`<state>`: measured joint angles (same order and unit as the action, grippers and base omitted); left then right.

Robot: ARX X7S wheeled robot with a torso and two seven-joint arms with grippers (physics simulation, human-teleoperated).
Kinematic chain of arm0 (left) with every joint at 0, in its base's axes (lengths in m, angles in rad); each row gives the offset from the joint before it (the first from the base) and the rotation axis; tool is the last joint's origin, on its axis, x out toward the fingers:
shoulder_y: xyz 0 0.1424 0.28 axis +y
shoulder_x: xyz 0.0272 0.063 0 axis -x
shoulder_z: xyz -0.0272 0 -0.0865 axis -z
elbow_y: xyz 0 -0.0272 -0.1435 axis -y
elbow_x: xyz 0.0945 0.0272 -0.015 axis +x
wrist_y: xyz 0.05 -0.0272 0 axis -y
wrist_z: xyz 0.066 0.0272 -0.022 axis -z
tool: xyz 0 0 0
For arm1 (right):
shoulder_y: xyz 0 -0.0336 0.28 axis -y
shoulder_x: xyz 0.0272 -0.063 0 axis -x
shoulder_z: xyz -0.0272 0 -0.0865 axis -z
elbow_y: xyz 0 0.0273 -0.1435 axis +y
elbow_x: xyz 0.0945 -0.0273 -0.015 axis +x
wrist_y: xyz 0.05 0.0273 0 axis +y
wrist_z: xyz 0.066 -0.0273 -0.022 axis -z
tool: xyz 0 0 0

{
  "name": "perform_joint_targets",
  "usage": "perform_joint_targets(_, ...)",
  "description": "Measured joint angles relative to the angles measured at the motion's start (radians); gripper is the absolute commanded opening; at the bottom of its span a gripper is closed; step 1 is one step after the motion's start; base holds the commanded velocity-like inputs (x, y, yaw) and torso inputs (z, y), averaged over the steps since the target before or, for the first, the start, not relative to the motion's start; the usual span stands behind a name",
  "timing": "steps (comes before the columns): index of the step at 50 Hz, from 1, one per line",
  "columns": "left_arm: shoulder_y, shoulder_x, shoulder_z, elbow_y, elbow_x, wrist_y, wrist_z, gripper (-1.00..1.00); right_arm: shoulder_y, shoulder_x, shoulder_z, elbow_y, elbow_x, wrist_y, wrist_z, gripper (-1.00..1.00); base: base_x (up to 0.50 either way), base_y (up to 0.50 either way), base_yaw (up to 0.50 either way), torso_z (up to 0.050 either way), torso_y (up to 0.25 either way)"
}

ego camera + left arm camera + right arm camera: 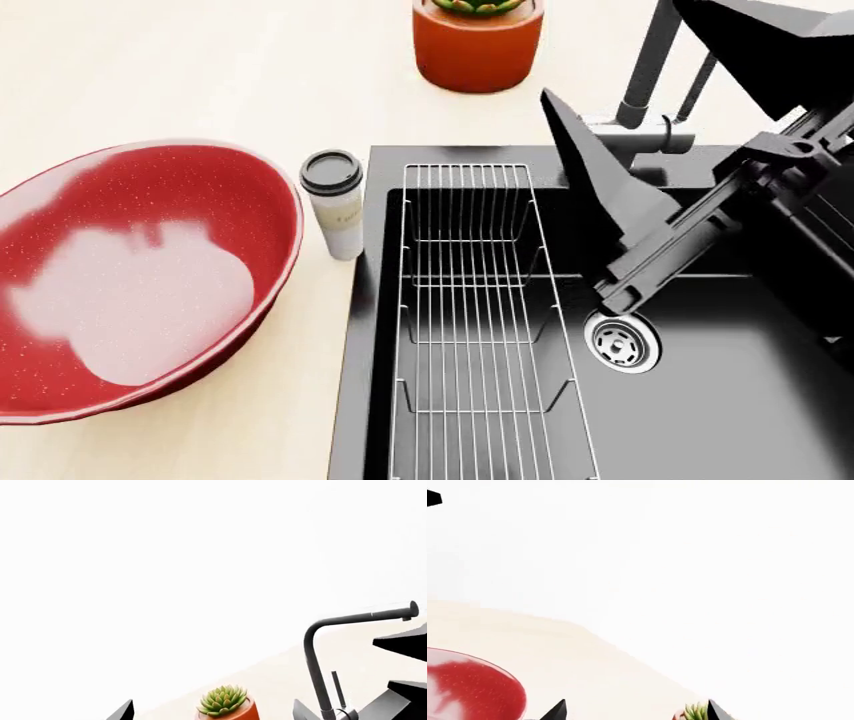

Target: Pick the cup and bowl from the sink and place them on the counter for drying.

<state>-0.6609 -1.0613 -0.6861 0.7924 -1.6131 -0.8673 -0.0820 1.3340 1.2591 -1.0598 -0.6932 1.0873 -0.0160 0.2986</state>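
The large red speckled bowl (pixel 134 280) rests on the pale counter (pixel 200 80) left of the black sink (pixel 747 400); its rim also shows in the right wrist view as the bowl (pixel 467 690). The slim off-white cup (pixel 334 205) with its dark lid stands upright on the counter between the bowl and the sink's left edge. My right gripper (pixel 614 50) hangs open above the sink near the faucet, holding nothing; it shows as the right gripper (pixel 635 712) in its own view. My left gripper (pixel 213 715) is open and empty, out of the head view.
An orange pot with a green succulent (pixel 477 45) stands on the counter behind the sink. The dark gooseneck faucet (pixel 647 70) rises at the sink's back edge. A wire rack (pixel 474 320) lies in the sink's left part, beside the steel drain (pixel 622 343).
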Motion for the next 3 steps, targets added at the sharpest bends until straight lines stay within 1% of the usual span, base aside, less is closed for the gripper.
perform_joint_targets(3, 0.001, 0.001, -0.002, 0.001, 0.000, 0.000, 0.001, 1.00, -0.014, 0.000, 0.003, -0.001, -0.024, -0.029, 0.013, 1.00, 0.00, 0.00, 0.00, 0.000, 0.000)
